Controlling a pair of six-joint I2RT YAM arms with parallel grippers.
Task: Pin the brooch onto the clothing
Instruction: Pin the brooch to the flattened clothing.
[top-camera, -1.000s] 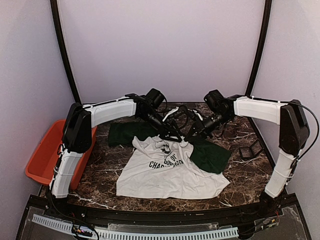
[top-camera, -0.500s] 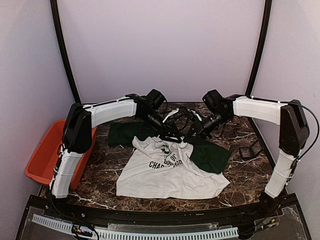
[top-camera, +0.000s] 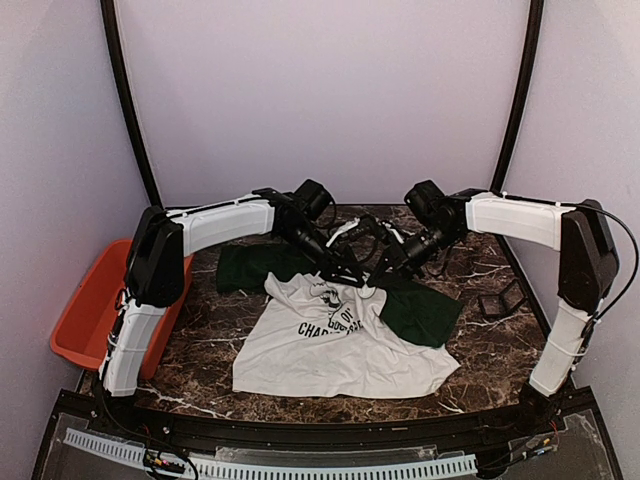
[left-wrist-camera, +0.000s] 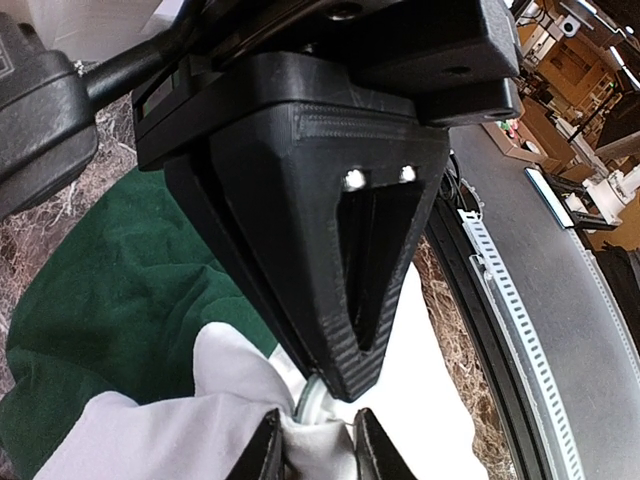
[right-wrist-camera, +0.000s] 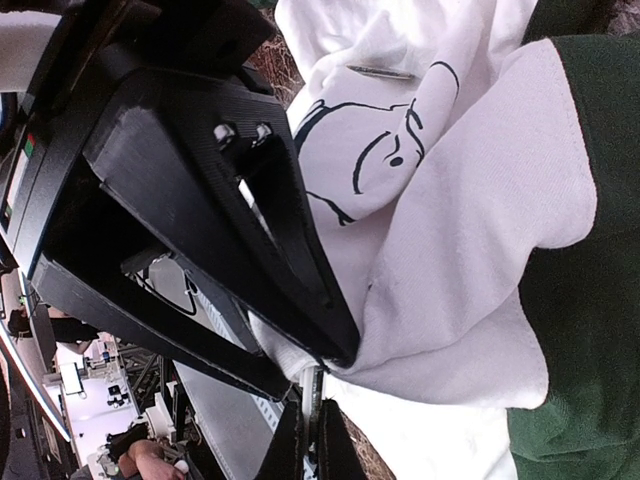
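Note:
The clothing (top-camera: 340, 350), a white T-shirt with dark green sleeves and a black cartoon print, lies crumpled on the marble table. Both grippers meet over its collar. My left gripper (top-camera: 352, 279) (left-wrist-camera: 315, 442) pinches a raised fold of the white fabric (left-wrist-camera: 150, 440) between its fingers. My right gripper (top-camera: 383, 272) (right-wrist-camera: 311, 432) is shut on the brooch (right-wrist-camera: 311, 391), a thin pale disc seen edge-on. The brooch's rim (left-wrist-camera: 307, 400) shows just above the pinched fold, under the right gripper's black fingers. The brooch's face and pin are hidden.
An orange bin (top-camera: 90, 310) stands off the table's left edge. A small black stand (top-camera: 500, 300) sits at the right. The green sleeves (top-camera: 420, 312) spread to either side of the grippers. Purple walls close in the back and sides.
Both arms have stayed almost still at the collar. The left fingers have drawn closer together on the fold of fabric. The shirt lies as before.

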